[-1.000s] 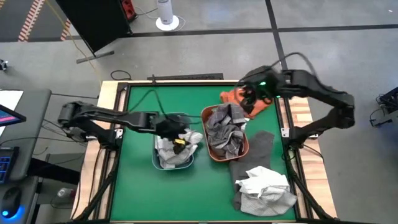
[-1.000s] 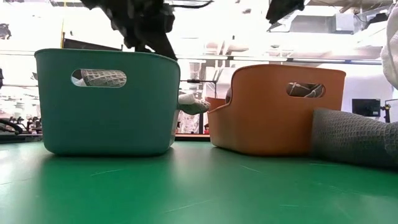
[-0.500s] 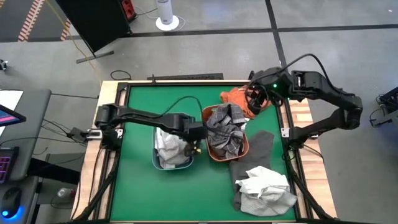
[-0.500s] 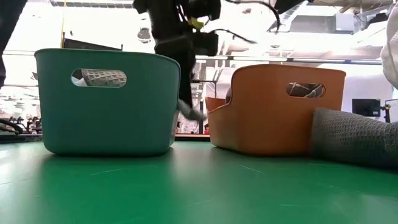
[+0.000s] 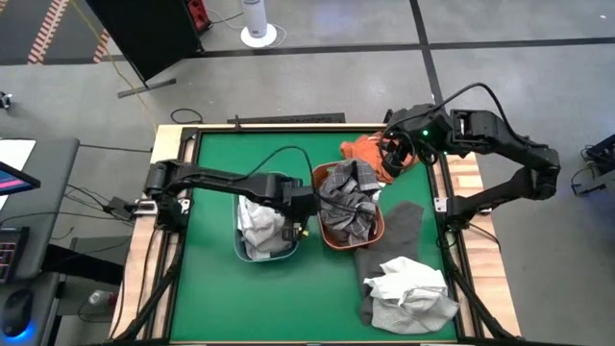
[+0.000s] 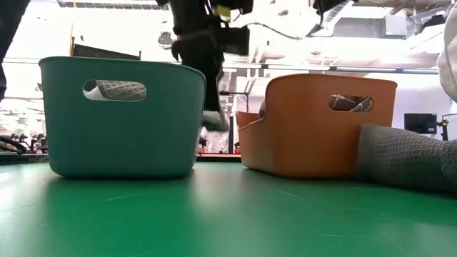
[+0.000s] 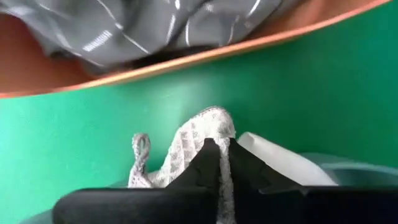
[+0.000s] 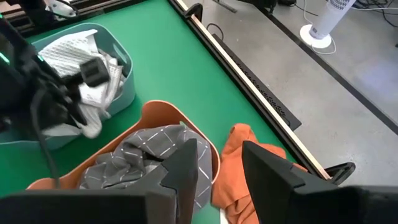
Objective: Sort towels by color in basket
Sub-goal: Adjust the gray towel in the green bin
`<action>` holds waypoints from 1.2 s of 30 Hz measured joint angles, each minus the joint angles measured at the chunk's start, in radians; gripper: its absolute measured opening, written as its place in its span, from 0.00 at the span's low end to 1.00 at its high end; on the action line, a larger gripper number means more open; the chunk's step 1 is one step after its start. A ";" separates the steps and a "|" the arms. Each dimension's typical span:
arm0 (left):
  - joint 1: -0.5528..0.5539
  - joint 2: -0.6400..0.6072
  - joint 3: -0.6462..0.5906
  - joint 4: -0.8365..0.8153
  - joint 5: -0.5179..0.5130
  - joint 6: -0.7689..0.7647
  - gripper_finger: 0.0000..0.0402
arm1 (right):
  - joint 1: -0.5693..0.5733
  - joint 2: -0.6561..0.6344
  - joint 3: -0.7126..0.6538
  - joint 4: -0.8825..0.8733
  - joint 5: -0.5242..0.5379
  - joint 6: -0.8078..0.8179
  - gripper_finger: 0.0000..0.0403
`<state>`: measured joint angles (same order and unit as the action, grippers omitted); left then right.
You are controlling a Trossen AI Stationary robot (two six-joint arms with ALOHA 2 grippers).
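My left gripper (image 5: 300,224) stands at the right rim of the teal basket (image 5: 242,252), in the gap beside the orange basket (image 5: 377,229), shut on a white, waffle-textured towel (image 5: 258,223) that lies in the teal basket. Grey patterned towels (image 5: 348,197) fill the orange basket. My right gripper (image 8: 221,167) hovers open above a rust-orange towel (image 5: 363,150) lying at the table's far right. A dark grey towel (image 5: 402,229) and a crumpled white towel (image 5: 408,286) lie on the mat at the near right. My left gripper (image 7: 217,146) pinches a corner flap of the white waffle towel (image 7: 189,137) between its two shut fingers. The fingers come steeply from above, just outside the teal basket's right rim. The flap sticks out past the fingertips, and the rest of the towel lies in the basket.
The two baskets stand close together with a narrow gap (image 6: 223,135) between them. Bare green mat (image 5: 216,168) stretches along the far and left sides and in front of the baskets. Wooden rails (image 5: 463,178) edge the table.
My left gripper has moved from over the teal basket toward the table's right, to that basket's right rim, rolling its wrist and dipping into the gap beside the orange basket. The towel flap hanging over that rim now shows smaller, beside the fingers.
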<state>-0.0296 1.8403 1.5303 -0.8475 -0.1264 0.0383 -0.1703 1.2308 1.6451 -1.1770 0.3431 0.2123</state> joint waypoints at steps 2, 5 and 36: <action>0.000 -0.038 0.000 -0.015 0.012 -0.011 0.01 | 0.000 0.000 0.000 0.000 0.000 0.000 0.38; 0.002 -0.091 0.000 -0.093 0.048 -0.037 0.01 | 0.000 0.000 0.000 0.002 0.000 0.000 0.38; 0.000 -0.140 -0.314 -0.021 0.173 -0.195 0.26 | 0.039 0.051 0.000 -0.036 -0.001 0.024 0.38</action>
<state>-0.0299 1.7000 1.2165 -0.8682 0.0468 -0.1564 -0.1310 1.2819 1.6447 -1.2131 0.3418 0.2359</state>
